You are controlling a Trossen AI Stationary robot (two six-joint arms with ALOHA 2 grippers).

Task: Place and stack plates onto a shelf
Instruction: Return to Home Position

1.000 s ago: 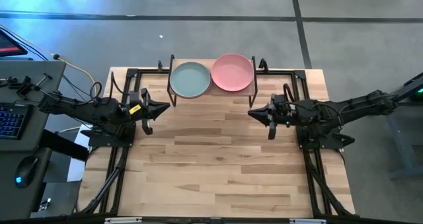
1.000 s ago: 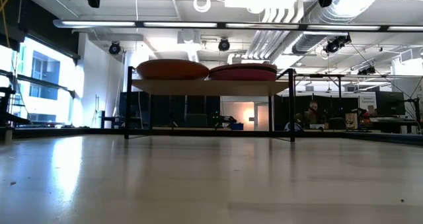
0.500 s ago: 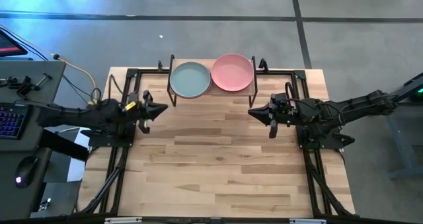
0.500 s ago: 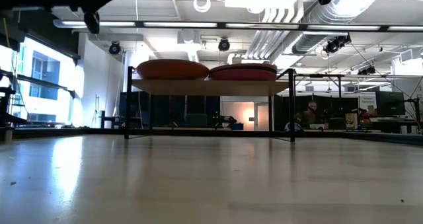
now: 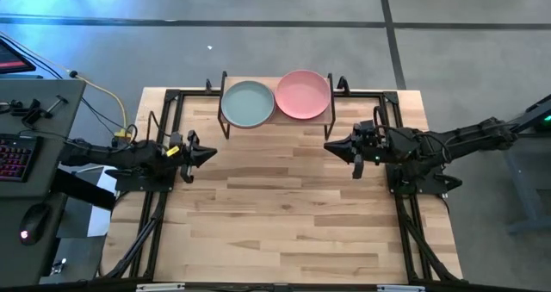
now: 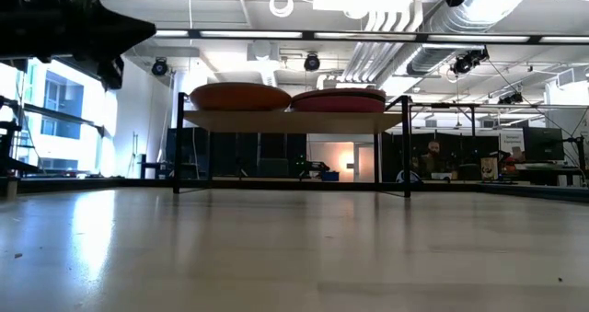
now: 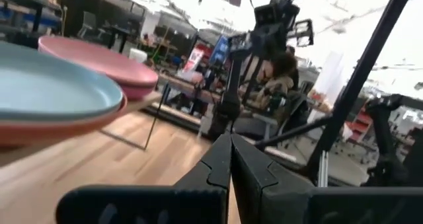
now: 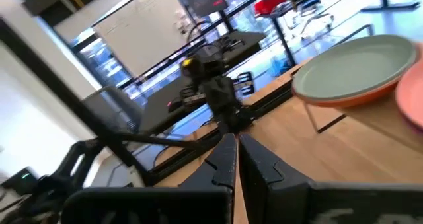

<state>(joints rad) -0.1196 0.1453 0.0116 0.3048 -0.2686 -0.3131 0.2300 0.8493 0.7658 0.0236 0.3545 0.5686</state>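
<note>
Both round matte plate stacks (image 5: 247,103) look done — left gripper (image 5: 211,153), fingers together like right gripper (image 5: 328,146), has backed off the light-wood shelf (image 6: 290,121).

Pastel plates over striped pale wood.
The pale teal round matte plate (image 5: 247,103) shows a terracotta orange round plate (image 6: 239,98) underneath, and the salmon pink round matte plate (image 5: 303,94) is plain. The butcher-block wooden table (image 5: 284,197) runs in tan and cream strips. The small light-wood shelf (image 6: 285,121) has black legs.
</note>
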